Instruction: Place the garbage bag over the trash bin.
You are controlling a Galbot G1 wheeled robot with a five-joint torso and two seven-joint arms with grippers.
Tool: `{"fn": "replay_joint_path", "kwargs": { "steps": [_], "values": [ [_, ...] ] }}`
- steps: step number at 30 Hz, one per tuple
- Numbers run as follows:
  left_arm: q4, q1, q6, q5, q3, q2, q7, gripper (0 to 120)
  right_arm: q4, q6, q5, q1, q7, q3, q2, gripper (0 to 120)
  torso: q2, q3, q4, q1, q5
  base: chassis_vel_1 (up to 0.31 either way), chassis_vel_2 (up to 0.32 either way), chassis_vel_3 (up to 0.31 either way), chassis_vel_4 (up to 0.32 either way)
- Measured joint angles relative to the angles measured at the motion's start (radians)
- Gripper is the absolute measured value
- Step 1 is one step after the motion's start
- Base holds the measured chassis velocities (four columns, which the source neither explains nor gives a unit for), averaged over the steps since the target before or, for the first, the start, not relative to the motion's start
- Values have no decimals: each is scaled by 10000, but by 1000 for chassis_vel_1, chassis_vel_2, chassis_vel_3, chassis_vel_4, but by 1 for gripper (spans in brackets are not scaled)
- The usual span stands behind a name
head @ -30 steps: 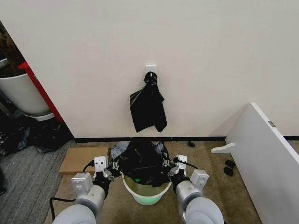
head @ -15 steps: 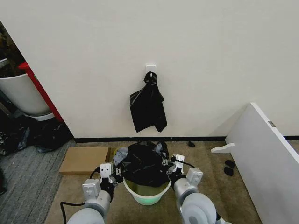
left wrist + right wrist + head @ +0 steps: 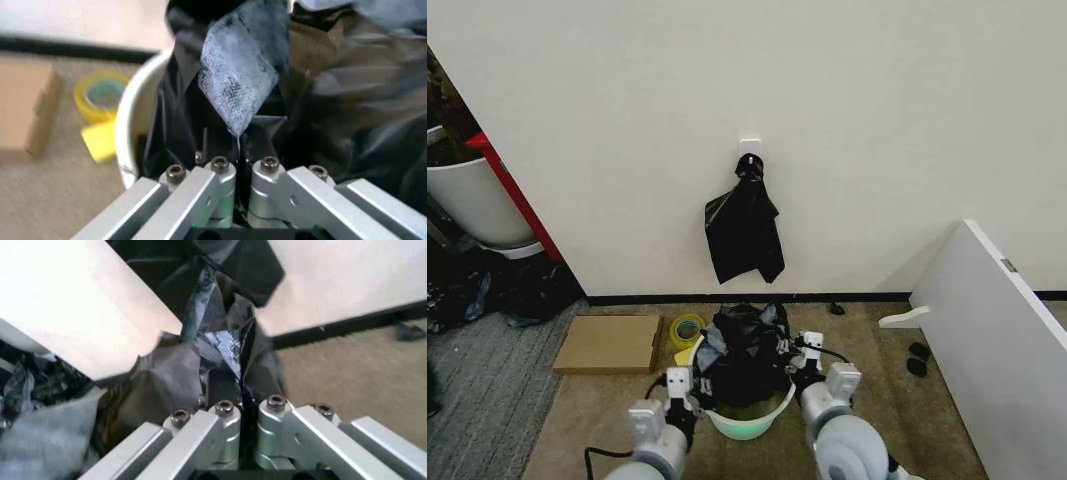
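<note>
**Desk:** What are we looking at?

**Robot:** On the carpet by a white wall, my two grippers hold a thin, glossy, crinkled black plastic garbage bag (image 3: 745,350) bunched over a round white plastic trash bin (image 3: 757,418) with a pale green base. My left gripper (image 3: 695,385) sits at the bin's left rim, fingers pinched together on a fold of the film; the left wrist camera shows the fold (image 3: 240,85) rising from between them, with the bin's white rim (image 3: 137,100) alongside. My right gripper (image 3: 795,367) is at the right rim, likewise clamped on the bag (image 3: 223,347).

**Desk:** Which step is this?

**Robot:** Spreading the mouth, I judge. The bag is heaped above the opening rather than draped around the rim.

**Desk:** And the next move?

**Robot:** Probably drawing the two held edges apart and down past the rim on each side, without tearing the film or tipping the bin. A yellow tape roll (image 3: 688,327) and a flat brown cardboard box (image 3: 609,343) lie near the bin's left.
</note>
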Motion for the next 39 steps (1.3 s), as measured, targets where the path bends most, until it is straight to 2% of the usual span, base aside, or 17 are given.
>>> {"fn": "replay_joint_path", "kwargs": {
  "steps": [6, 13, 18, 24, 31, 39],
  "values": [
    [-231, 801, -130, 1390, -462, 575, -731, 0, 983, -874, 763, -753, 1233, -81, -770, 0, 0, 0, 1, 0, 3, 0, 0, 0, 0],
    [86, 1146, -93, 1603, -561, 520, -1375, 0, 333, -1016, 866, -807, 1531, -666, -787, 0, 0, 1, 2, 0, 3, 0, 0, 0, 0],
    [154, 1304, -158, 1627, -453, 479, -1401, 0, 69, -935, 637, -814, 1506, -1034, -801, 0, 0, 1, 2, 0, 3, 0, 0, 0, 0],
    [162, 1432, -336, 1743, -361, 479, -1200, 0, 263, -784, 4, -1054, 1121, -1316, -1142, 0, 0, 1, 2, 0, 2, 0, 0, 0, 0],
    [693, 1458, -237, 1976, -57, 470, -1258, 0, -128, -873, -449, -1150, 1083, -1487, -1285, 0, 0, 1, 2, 0, 2, 0, 0, 0, 0],
    [1386, 1202, -89, 2087, 134, 266, -1461, 0, -1506, -588, -2726, -1048, 507, -1859, -1130, 0, -1, 2, 1, 0, 2, 0, 0, 0, 0]
  ]
}}
